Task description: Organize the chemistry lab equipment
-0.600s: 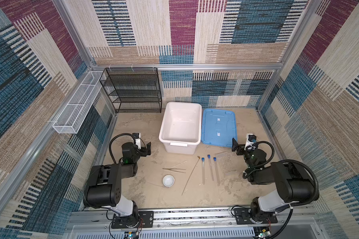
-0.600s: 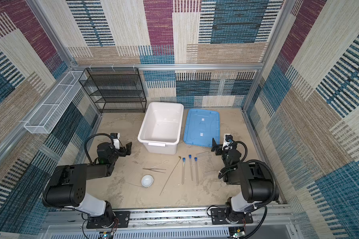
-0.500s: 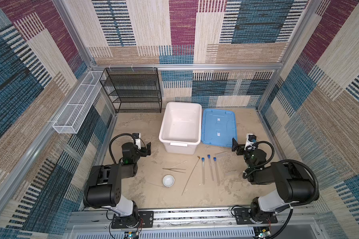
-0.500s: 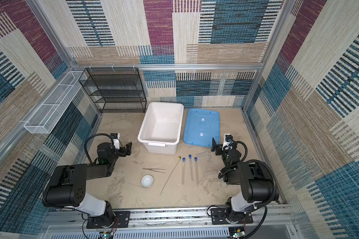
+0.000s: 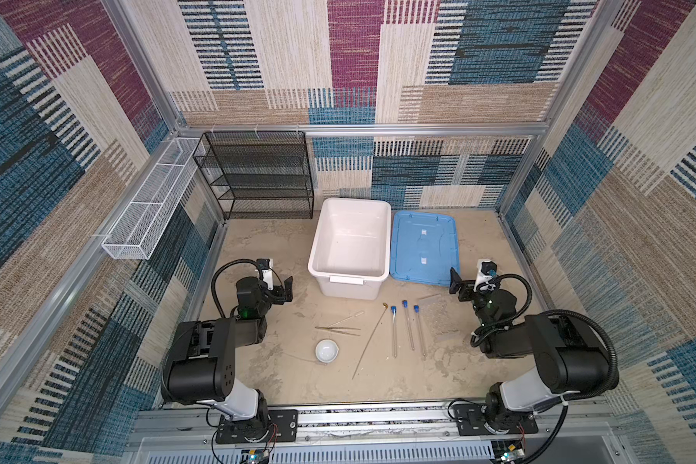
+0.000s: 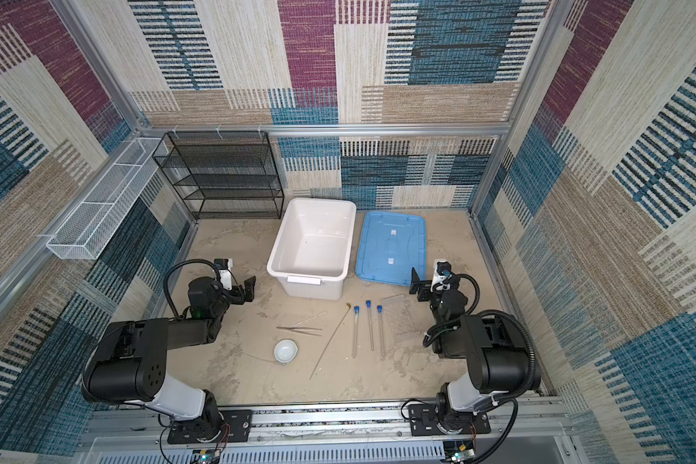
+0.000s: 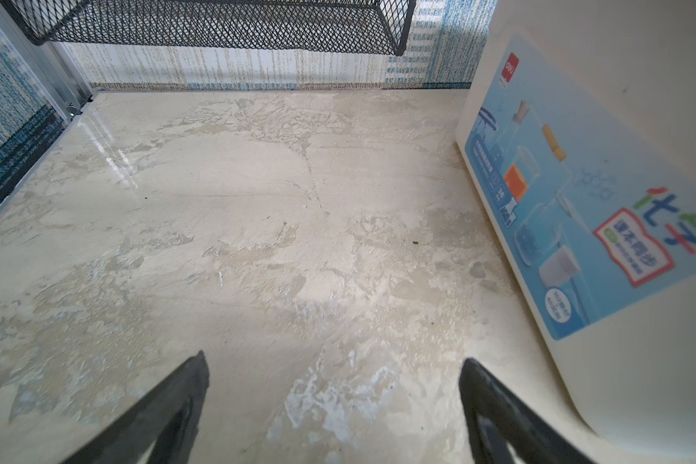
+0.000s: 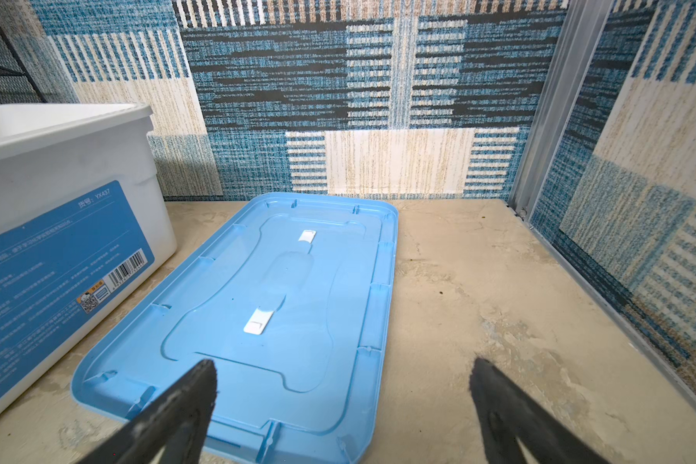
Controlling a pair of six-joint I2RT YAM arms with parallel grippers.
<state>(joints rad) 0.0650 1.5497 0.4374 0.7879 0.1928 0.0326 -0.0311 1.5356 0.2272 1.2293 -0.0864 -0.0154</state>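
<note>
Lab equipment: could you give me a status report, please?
Left gripper open, right gripper open, both empty. Tubes, rack, tweezers, dropper, rod, dish loose on table. Tub open, nothing blocking.

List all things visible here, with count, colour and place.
tubes: three, clear, blue-capped, mid-table
tube rack: one, clear, right of tubes
rod: one, thin, left of tubes
tweezers: one, metal, left of rod
dropper: one, clear, behind tweezers
dish: one, white, in front of tweezers
tub: one, white, behind tubes
lid: one, blue, right of tub
shelf: one, black, back left
basket: one, white, left wall
left fingers: two, black, open, left of tub
right fingers: two, black, open, beside lid
</note>
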